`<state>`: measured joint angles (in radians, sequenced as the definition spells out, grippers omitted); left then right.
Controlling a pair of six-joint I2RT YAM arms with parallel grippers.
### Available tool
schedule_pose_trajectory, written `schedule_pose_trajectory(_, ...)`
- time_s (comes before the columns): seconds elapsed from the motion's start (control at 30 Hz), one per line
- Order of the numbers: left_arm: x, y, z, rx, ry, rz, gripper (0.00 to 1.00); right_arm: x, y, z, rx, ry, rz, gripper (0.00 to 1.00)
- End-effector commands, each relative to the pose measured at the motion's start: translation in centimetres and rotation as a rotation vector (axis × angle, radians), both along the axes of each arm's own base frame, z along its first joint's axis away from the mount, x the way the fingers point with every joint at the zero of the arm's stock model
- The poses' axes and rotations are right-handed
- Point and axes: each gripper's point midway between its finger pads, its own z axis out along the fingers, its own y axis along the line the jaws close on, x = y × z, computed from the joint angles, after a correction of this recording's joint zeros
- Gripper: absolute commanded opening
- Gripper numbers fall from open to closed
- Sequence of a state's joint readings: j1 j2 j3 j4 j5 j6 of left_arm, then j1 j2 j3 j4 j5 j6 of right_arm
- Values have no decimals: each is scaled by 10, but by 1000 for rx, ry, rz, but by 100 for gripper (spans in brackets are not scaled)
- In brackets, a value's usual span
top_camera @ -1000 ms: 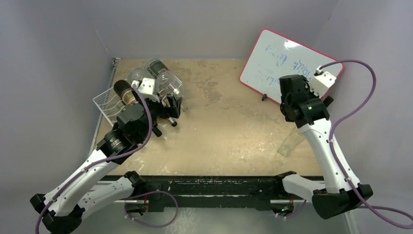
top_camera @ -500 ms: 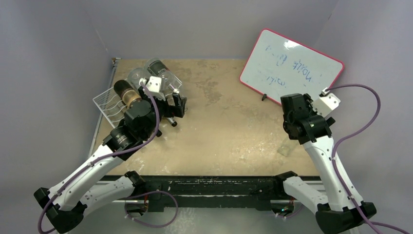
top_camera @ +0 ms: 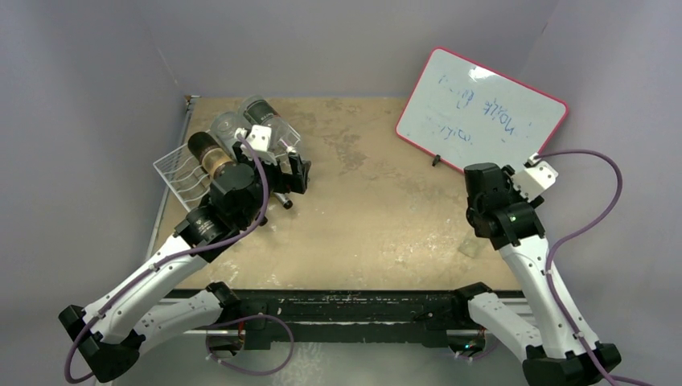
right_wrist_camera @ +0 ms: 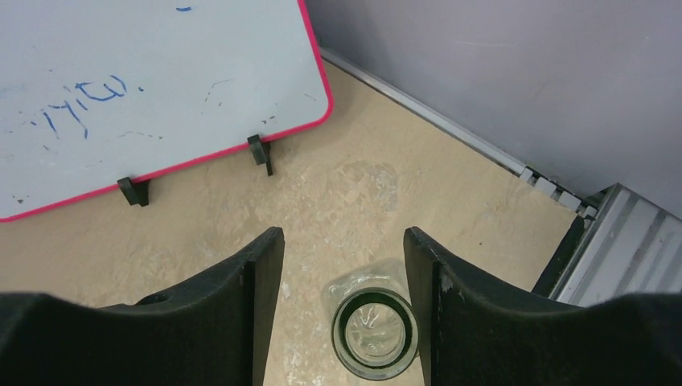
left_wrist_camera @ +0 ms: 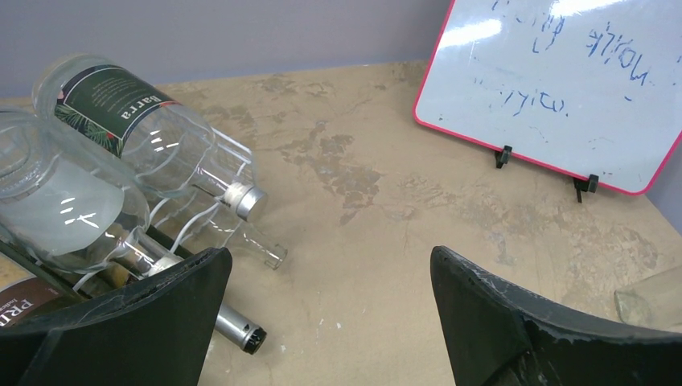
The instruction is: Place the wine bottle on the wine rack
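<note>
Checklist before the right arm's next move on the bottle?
1. Right gripper over the bottle: ok, its round end shows between the fingers.
2. Bottle centred: not ok, it sits nearer one finger.
3. Contact with the bottle: cannot tell; jaws stand apart.
4. Left gripper empty: ok, open, nothing between the jaws.
5. Free groove on the rack: cannot tell; rack bottles lie on it and the left arm hides part.
6. Whiteboard clear of the bottle: ok, it stands apart, beyond it.
</note>
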<state>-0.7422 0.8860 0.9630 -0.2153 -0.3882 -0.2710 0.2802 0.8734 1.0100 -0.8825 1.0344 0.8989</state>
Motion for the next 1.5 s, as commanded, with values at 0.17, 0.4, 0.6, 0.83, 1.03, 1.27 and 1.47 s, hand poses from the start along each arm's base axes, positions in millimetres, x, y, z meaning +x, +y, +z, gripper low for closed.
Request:
schedule_pose_trajectory(0.17, 2, -7, 33, -76, -69, -17, 95, 5, -3, 0, -27, -8, -24, 61)
schedule_pose_trajectory(0.4, 3, -9, 33, -71, -67, -22, 95, 7, -1, -5, -19, -9, -8, 64)
schedule_pose_trajectory(0.6, 3, -7, 34, -68, -69, -17, 95, 9, 0, -3, -19, -15, 2, 43)
schedule_pose_trajectory(0.83, 4, -10, 31, -67, -60, -22, 95, 24, 10, 8, -18, -40, 97, 0)
schedule_pose_trajectory(1.03, 6, -19, 24, -65, -38, -51, 95, 61, 49, 35, 25, -115, 370, 0)
schedule_pose_trajectory(1.27, 2, -51, 3, -87, -20, -202, 97, 99, 120, 54, 146, -170, 739, 0)
schedule_pose_trajectory(1.47, -11, -96, -25, -187, 10, -403, 97, 120, 167, 56, 235, -198, 948, 0)
